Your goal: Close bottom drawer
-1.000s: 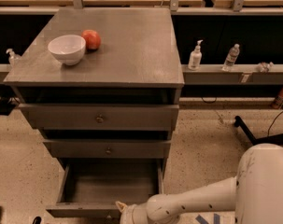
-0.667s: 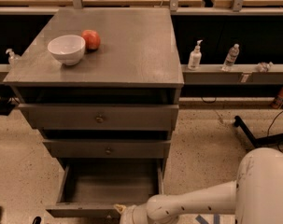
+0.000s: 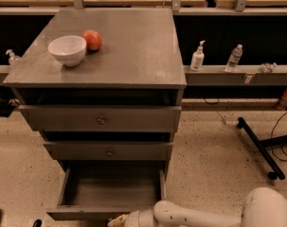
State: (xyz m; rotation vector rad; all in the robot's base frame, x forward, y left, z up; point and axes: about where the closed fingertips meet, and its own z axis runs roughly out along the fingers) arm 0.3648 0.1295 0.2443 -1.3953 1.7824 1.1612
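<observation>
The grey cabinet [image 3: 110, 65] has three drawers. The bottom drawer [image 3: 110, 190] is pulled out and open, and its inside looks empty. Its front panel [image 3: 81, 213] lies at the lower edge of the camera view, with its knob hidden. My gripper [image 3: 118, 220] is at the end of the white arm [image 3: 195, 216], right at the front of the drawer's panel near its middle. The top drawer [image 3: 101, 120] and the middle drawer [image 3: 109, 152] are pushed in.
A white bowl [image 3: 67, 49] and a red apple [image 3: 92, 40] sit on the cabinet top. Bottles [image 3: 197, 56] stand on a ledge to the right. A black chair base [image 3: 261, 148] lies on the floor at the right.
The gripper has moved down at the drawer's front edge, perhaps shifted slightly left. The drawer is still open about as far.
</observation>
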